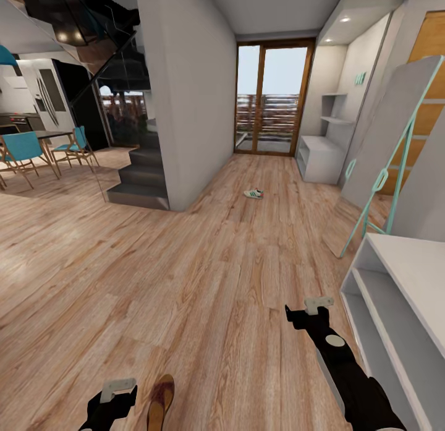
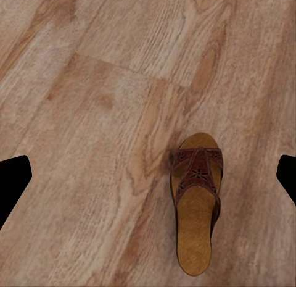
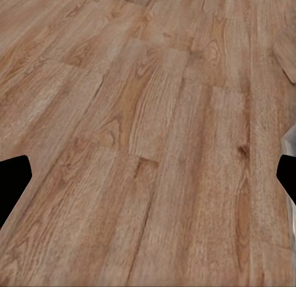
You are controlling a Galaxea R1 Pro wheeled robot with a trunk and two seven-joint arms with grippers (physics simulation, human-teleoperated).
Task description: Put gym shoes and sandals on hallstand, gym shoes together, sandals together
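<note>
Your inventory, left to right across the head view:

Two blue chairs by a dark dining desk, far off at your left.

One dark staircase, right of the chairs, against a grey wall.

Your left tool, low in the picture above the corridor floor. Its fingers stand wide apart at both edges of the left wrist view, released, holding nothing.

One sandal, just beside the left tool, lying flat on the floor, sole down. The left wrist view shows it whole: dark red-brown strap, tan footbed, between the spread fingers and nearer one of them.

One gym shoe, white with green stripes, well down the corridor on the floor, before the glass door. Count seen: one shoe, one sandal.

Your right tool, over bare planks, released as well; its fingers gape apart with nothing between.

One pale grey hallstand, far end, beside the door, wall shelves above it.

One white shelf unit, close at your right, with a tall leaning panel behind it.
</note>
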